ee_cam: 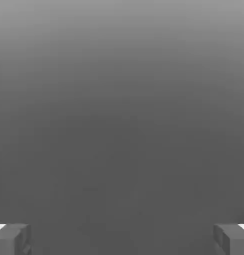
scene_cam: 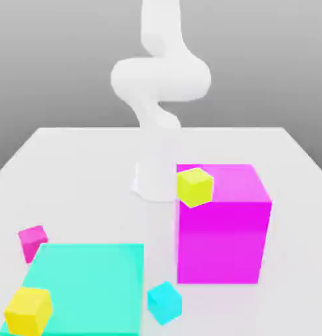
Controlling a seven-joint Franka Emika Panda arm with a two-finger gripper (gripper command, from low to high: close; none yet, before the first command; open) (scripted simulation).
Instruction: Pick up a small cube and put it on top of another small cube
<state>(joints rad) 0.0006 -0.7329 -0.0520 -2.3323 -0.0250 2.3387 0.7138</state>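
Observation:
The small magenta-pink cube [scene_cam: 33, 242] sits on the white table at the exterior view's left, just beside a corner of the flat cyan slab. The greenish lemon-yellow small cube [scene_cam: 194, 186] rests on top of the large magenta block, at its edge nearest the arm's base. In the hand view my gripper [ee_cam: 122, 240] is open: its two grey fingertips [ee_cam: 12, 240] stand far apart with nothing between them, and only plain grey background lies ahead. The white arm [scene_cam: 158, 79] rises from its base and bends upward, well away from both cubes.
The large magenta block [scene_cam: 223, 230] stands at the exterior view's right of the arm base. A flat cyan slab [scene_cam: 91, 279] lies at the front left, with a golden-yellow small cube [scene_cam: 27, 310] on its near corner. A small cyan cube [scene_cam: 165, 302] sits between slab and block.

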